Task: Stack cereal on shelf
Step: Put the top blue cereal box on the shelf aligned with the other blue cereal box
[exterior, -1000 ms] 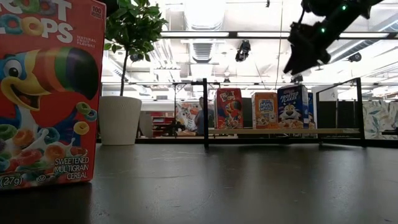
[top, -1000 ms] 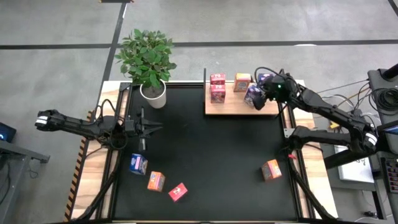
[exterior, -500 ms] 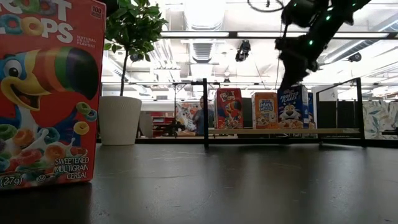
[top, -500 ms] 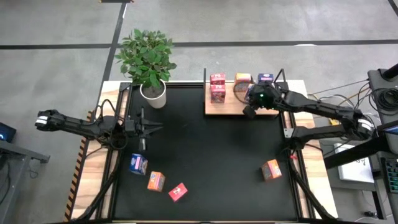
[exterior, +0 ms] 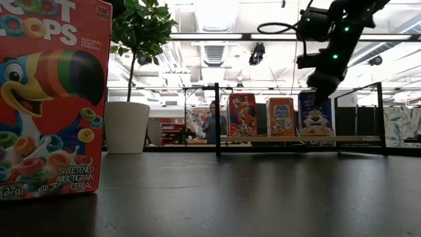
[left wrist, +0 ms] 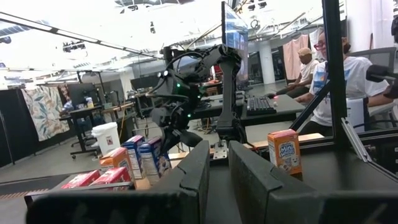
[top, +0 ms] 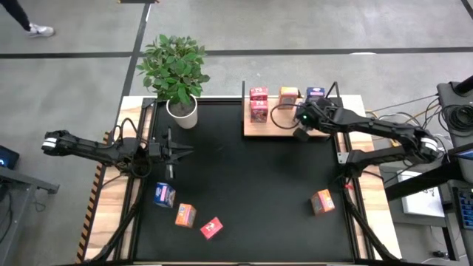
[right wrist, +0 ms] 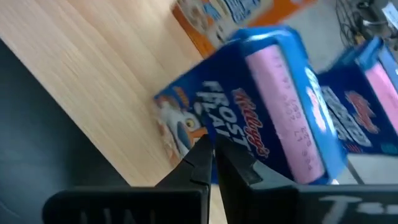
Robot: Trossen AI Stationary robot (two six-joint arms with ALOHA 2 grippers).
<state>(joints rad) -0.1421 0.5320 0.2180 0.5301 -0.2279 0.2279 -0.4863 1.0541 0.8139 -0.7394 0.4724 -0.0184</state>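
Observation:
The shelf [top: 275,130] is a light-wood board at the table's far right. On it stand two red cereal boxes [top: 259,103], an orange one [top: 287,94] and two blue ones. The farther blue box [top: 315,92] shows from above. The nearer blue box [right wrist: 249,124] is under my right arm in the high view. My right gripper [right wrist: 213,149] is shut and points down at that box from beside it [top: 301,131]. My left gripper [top: 185,152] is slightly open and waits over the table's left side. My right gripper's shut fingertips [right wrist: 202,152] show against the printed face [right wrist: 214,127] of the nearer blue box, which stands upright on the shelf [exterior: 314,117]. Whether they touch it, I cannot tell.
A potted plant [top: 177,74] stands at the far left. Loose boxes lie on the black tabletop: blue [top: 164,195], orange [top: 185,215] and red [top: 211,227] at the near left, orange [top: 322,201] at the near right. Thin black posts [exterior: 218,118] stand at the shelf's ends.
My right gripper has come down from above the shelf's right end toward its near edge, rolling as it went, and has shut its fingers. The nearer blue box now stands a little farther toward the table's right edge on the shelf.

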